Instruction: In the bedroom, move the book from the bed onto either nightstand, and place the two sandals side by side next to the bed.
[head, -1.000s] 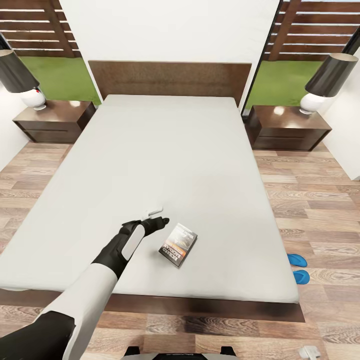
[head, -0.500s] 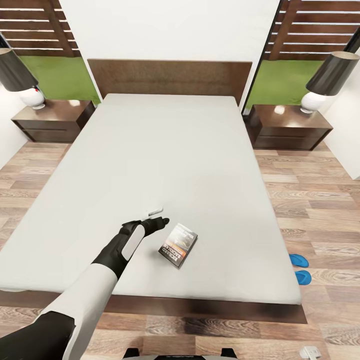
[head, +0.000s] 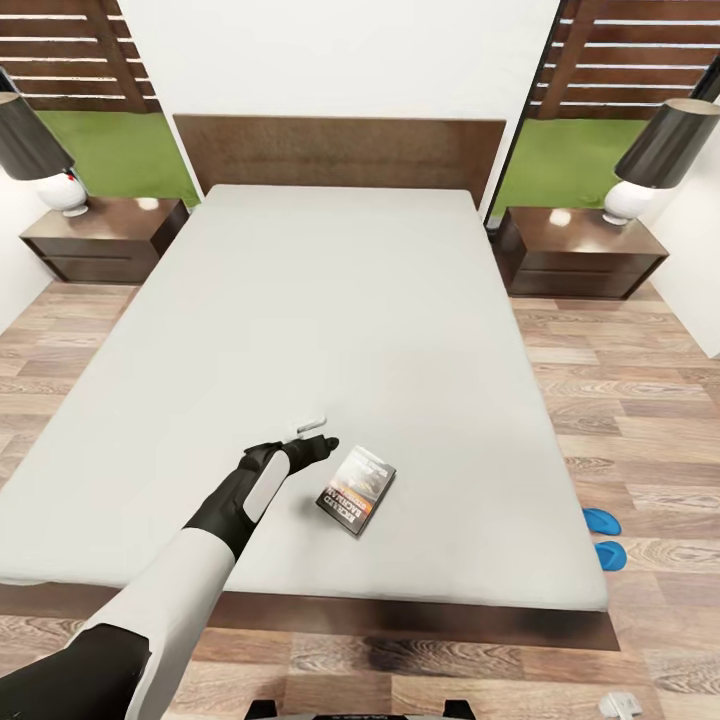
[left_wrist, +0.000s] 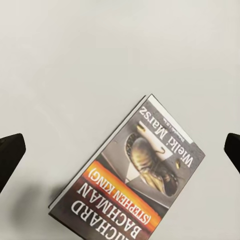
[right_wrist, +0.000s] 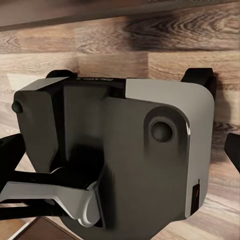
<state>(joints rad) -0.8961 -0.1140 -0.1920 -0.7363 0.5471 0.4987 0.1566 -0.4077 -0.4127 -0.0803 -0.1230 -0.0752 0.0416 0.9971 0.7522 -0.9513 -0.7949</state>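
The robot's grey base housing (right_wrist: 125, 150) occupies most of the frame, with a round boss on its right face. Wood-plank floor (right_wrist: 150, 55) lies behind it. Dark fingertips (right_wrist: 11, 150) of the right gripper (right_wrist: 120, 150) sit at both side edges, wide apart.

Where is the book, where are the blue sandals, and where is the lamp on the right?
book (head: 356, 489), head view, middle of its cover
sandals (head: 602, 521), head view, on the farther sandal
right lamp (head: 664, 146), head view, on its dark shade
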